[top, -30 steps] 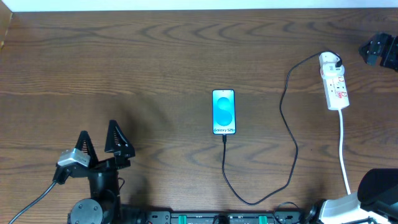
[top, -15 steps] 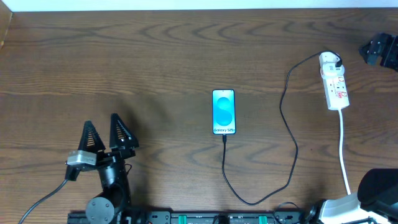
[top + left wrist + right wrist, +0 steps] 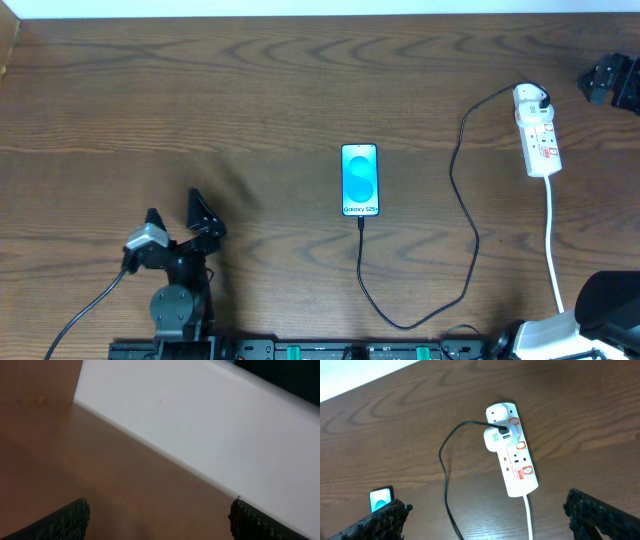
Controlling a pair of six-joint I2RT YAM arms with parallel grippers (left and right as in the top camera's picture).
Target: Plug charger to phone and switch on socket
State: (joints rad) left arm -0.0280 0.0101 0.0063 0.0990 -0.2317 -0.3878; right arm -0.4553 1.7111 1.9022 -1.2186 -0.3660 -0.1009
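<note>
Since the earlier frame, the left gripper, well left of the phone, has been shifted a little toward it; nothing else has been moved. Its jaws are spread wide and nothing is held. The right gripper is likewise wide and empty. The charger is seen touching the phone's lower edge, its other end led to the socket, well right of the phone

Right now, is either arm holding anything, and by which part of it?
Nothing is held. The left jaws stand open over the table, and the right jaws stand open high above the socket, with nothing between them.
</note>
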